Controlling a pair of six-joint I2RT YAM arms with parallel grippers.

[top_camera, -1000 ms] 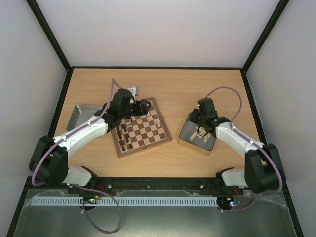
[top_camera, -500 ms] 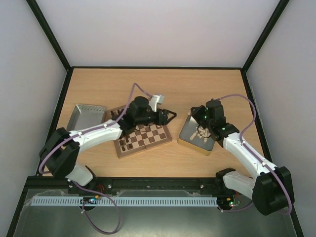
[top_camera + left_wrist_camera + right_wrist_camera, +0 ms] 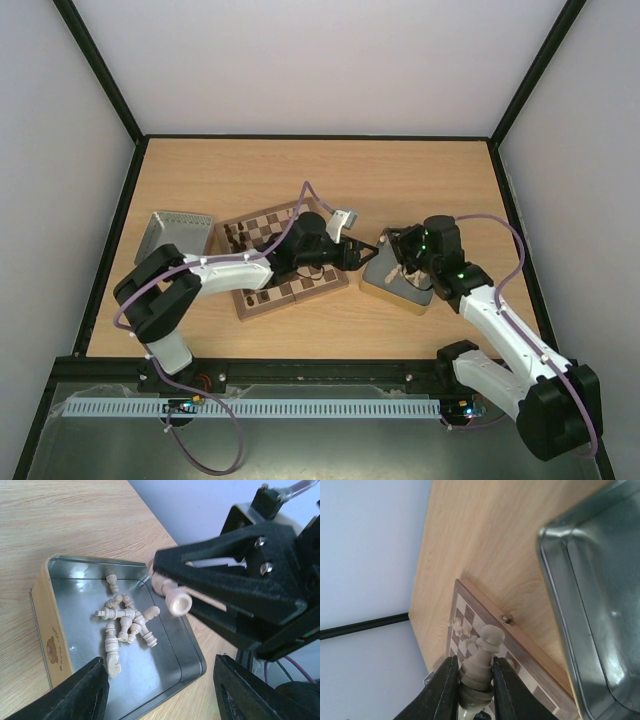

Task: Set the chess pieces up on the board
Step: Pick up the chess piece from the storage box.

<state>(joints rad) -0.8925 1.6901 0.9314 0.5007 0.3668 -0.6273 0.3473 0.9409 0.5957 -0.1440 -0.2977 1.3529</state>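
Observation:
The chessboard lies mid-table, with dark pieces along its left side. My left gripper has reached across it to the right. It is open and empty above the near corner of a metal tin, which holds several cream pieces lying flat. My right gripper hovers over that tin, shut on a cream piece. The left wrist view shows the same piece facing my left gripper. The right wrist view shows the board with a few cream pieces standing on it.
A second metal tin sits left of the board. The tin with cream pieces sits right of the board, close to its edge. Black frame rails bound the table on all sides.
My left arm swung right across the board to the right-hand tin, jaws open. My right gripper rose from the tin holding a cream piece and turned toward the left gripper.

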